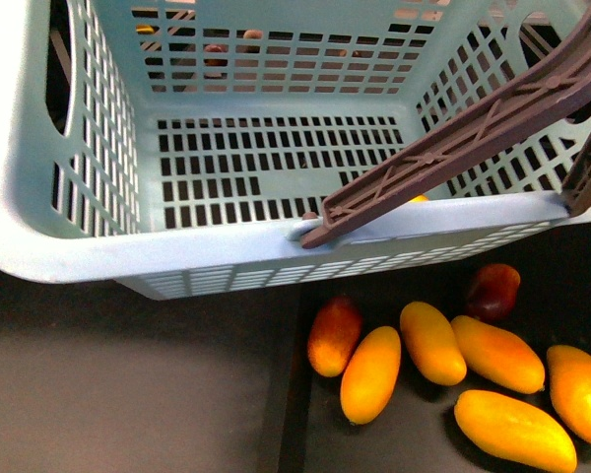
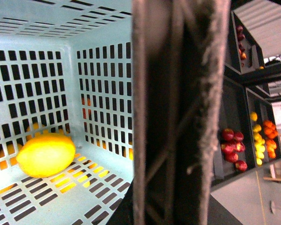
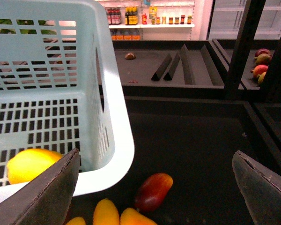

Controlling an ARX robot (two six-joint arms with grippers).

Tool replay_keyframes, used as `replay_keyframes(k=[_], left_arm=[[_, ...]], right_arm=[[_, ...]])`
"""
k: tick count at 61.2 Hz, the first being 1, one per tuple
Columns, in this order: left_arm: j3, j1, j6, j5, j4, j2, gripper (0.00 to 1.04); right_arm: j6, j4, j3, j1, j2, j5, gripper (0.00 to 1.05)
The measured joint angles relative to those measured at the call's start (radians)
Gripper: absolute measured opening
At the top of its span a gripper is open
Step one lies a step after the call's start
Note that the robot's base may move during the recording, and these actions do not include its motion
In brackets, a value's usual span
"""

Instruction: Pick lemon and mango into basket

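Note:
The turquoise basket [image 1: 177, 258] fills the upper front view, its brown handle [image 1: 473, 138] swung across the right side. My left gripper is shut on that handle [image 2: 178, 112], which blocks its own fingers from sight. The yellow lemon [image 2: 46, 154] lies on the basket floor in a corner and shows through the lattice [image 3: 30, 164] too. Several yellow-orange mangoes [image 1: 433, 342] lie in the black bin below the basket, with a red-tinged one [image 3: 153, 191] farther back. My right gripper [image 3: 154, 187] hangs open above that red-tinged mango, beside the basket's rim [image 3: 117, 140], holding nothing.
The mangoes sit in a black display bin with a raised divider [image 1: 286, 394] on its left. Black wedge dividers [image 3: 171, 68] and an upright post [image 3: 241, 47] stand further back. Side shelves hold red apples [image 2: 232, 145] and oranges [image 2: 269, 129].

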Motion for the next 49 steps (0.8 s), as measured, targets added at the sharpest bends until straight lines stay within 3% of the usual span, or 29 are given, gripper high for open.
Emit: replay_keyframes(k=[2,5,10,19,28,37,49], left_arm=[[0.0,-0.003,0.011,0.001,0.0,0.0,0.04],[0.0,-0.007,0.012,0.006,0.0,0.0,0.04],[0.0,-0.01,0.002,0.017,0.0,0.0,0.04],[0.0,-0.019,0.0,0.032,0.0,0.0,0.04],[0.0,-0.024,-0.009,0.036,0.0,0.0,0.04],[0.0,-0.02,-0.005,0.019,0.0,0.0,0.04],[0.0,-0.02,-0.005,0.026,0.0,0.0,0.04]], right_arm=[[0.018,-0.043,0.01,0.006,-0.011,0.036,0.96],[0.108,-0.265,0.074,0.004,-0.039,0.143,0.96],[0.198,-0.412,0.145,-0.052,-0.016,0.154,0.96],[0.238,-0.385,0.259,-0.275,0.191,-0.048,0.96],[0.153,-0.384,0.367,-0.473,0.471,-0.247,0.96],[0.031,-0.38,0.403,-0.546,0.69,-0.327,0.96],[-0.114,-0.34,0.42,-0.558,0.935,-0.322,0.96]])
